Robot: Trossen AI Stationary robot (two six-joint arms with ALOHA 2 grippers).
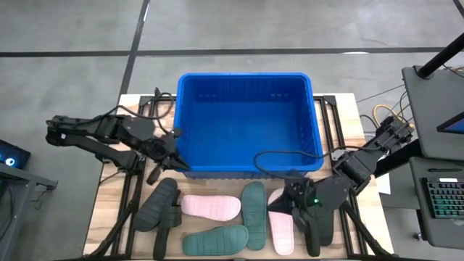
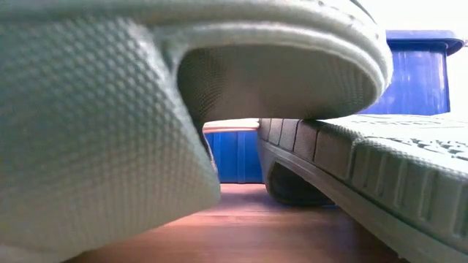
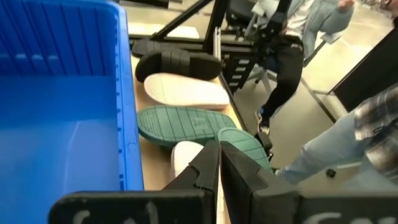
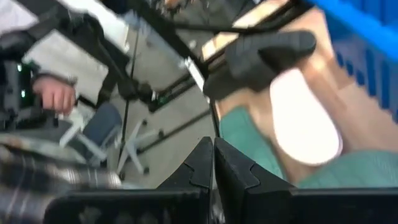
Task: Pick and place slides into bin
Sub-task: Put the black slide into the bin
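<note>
Both grippers are clenched empty: left gripper [image 1: 154, 176] at the bin's [image 1: 246, 78] 8 o'clock corner, right gripper [image 1: 293, 212] high over the slides [image 1: 210, 207] strewn at the bin's 6 o'clock. Your slides look light, rubbery, bendy; pinch the wide strap or a sole edge. Bin looks empty. Low view is blocked by a green slide [image 2: 95, 131]; full count unclear.

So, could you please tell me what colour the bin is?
The bin is bright blue, seen best in the high view.
</note>
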